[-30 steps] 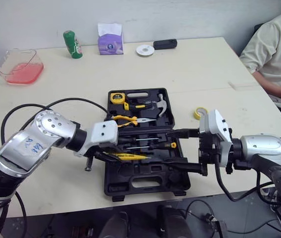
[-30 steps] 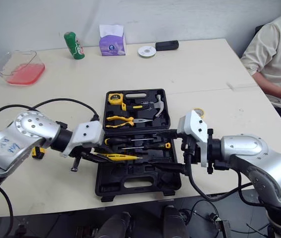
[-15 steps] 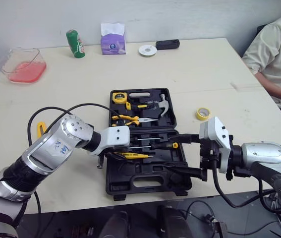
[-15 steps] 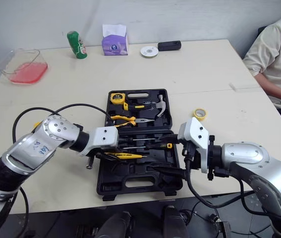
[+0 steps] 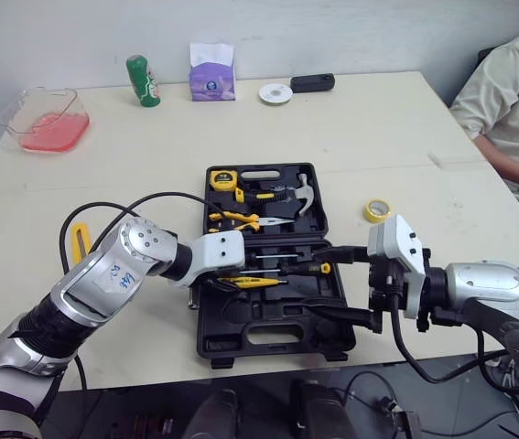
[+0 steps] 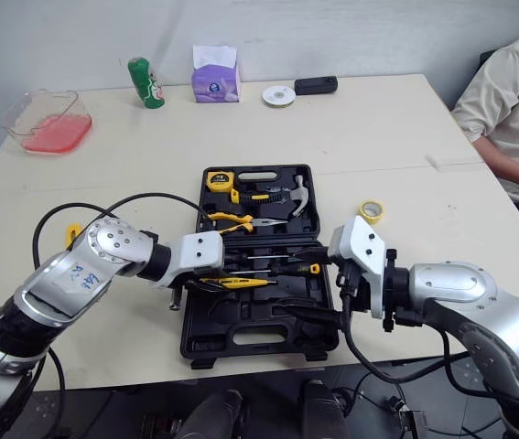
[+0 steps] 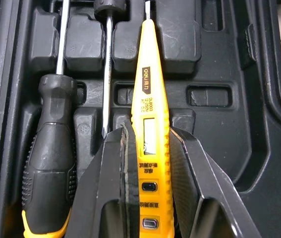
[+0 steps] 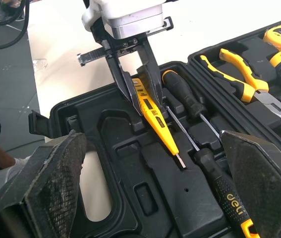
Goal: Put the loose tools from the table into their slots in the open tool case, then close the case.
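The yellow tester (image 7: 150, 99) lies further in over the tool case's (image 5: 213, 334) near half than 1 s ago, beside 2 screwdrivers (image 7: 48, 158). The left hand (image 7: 149, 130) pinches it narrowly. The right hand (image 5: 314, 282) gapes wide over the case's right side, holding nothing. A person (image 5: 515, 82) sits at the beige worktop's (image 5: 378, 128) right edge.

— What do we see along the far edge?
— A green can (image 5: 143, 80), a purple tissue box (image 5: 210, 73), a white disc (image 5: 275, 92), a small black device (image 5: 312, 82).
— And at the sides?
— Far left we find a clear tray (image 5: 47, 99) holding something pink; at right, a seated person (image 5: 506, 91).
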